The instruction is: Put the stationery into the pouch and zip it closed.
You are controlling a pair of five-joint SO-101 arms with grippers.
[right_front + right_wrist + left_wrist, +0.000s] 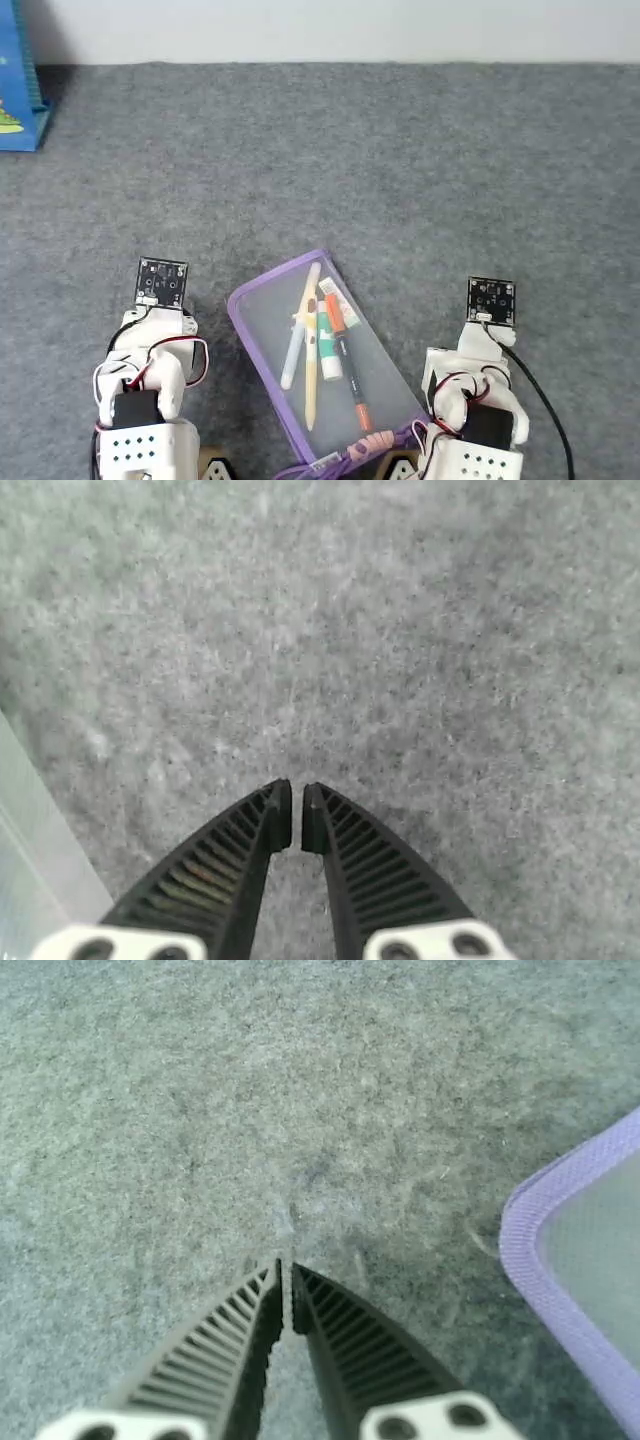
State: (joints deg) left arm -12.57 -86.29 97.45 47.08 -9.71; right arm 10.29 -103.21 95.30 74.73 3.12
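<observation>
Nothing readable is showing: labels on the pens in the pouch are coming through too small, the blue box far left showing just artwork.

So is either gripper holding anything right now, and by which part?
Nothing is held. The left gripper and right gripper are both shut and empty over the mat; the pouch lies untouched between them.

Beside the black ribbed jaws of the left gripper, the pouch is showing a purple border; speckled grey felt is spreading ahead of them.
</observation>
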